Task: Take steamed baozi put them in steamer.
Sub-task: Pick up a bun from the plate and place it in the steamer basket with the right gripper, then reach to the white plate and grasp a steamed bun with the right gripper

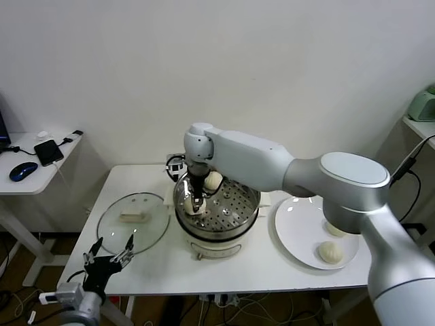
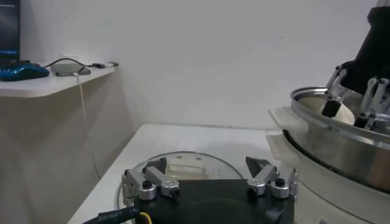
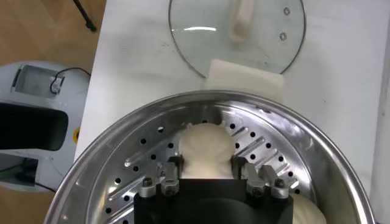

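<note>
The steamer [image 1: 239, 216] stands mid-table, a shiny perforated basket on a cream pot base. My right gripper [image 1: 195, 201] reaches down into its left side, opening around a baozi [image 1: 189, 205] that sits low on the basket floor. In the right wrist view the fingers [image 3: 172, 168] are on both sides of this baozi [image 3: 206, 146]. A second baozi [image 1: 213, 180] lies at the back of the basket. Two more baozi [image 1: 331, 252] [image 1: 336, 229] lie on the white plate [image 1: 299, 234]. My left gripper [image 1: 107, 258] is parked, open and empty, at the table's front left.
A round glass lid [image 1: 132, 219] with a cream handle lies flat left of the steamer, just beyond my left gripper [image 2: 206, 164]. A side desk [image 1: 30, 170] with a phone and blue mouse stands far left. My right arm spans over the plate.
</note>
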`<state>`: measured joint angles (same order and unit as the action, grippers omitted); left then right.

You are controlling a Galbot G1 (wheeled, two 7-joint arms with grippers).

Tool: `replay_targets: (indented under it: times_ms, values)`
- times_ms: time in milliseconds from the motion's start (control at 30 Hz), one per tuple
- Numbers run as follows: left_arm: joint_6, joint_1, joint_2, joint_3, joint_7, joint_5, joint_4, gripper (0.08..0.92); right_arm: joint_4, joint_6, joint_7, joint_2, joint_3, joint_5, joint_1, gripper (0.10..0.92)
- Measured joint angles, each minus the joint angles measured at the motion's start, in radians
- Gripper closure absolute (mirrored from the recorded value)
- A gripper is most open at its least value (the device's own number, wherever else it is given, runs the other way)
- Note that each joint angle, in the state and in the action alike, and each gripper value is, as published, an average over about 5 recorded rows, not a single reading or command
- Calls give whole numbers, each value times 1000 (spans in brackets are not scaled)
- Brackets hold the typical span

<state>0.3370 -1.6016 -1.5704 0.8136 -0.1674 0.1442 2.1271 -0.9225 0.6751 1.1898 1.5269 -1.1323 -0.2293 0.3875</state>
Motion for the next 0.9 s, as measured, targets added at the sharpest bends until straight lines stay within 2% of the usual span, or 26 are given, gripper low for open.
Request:
replay_targets:
  times_ms: [100, 200, 533, 900]
  values:
    - [0, 0, 0, 3, 0, 1, 1, 177, -9, 2, 4, -5, 2, 2, 3, 265]
    - [0, 2, -1, 4, 0, 1, -1, 177, -27, 3, 10, -19, 2, 2, 12, 215]
    - [5, -8, -2, 12, -6, 6, 7, 177, -172, -9, 48, -174, 39, 0, 82, 202]
    - [6, -33, -8, 9, -6, 4, 28, 177, -452, -92, 130, -553, 123, 33, 108, 203]
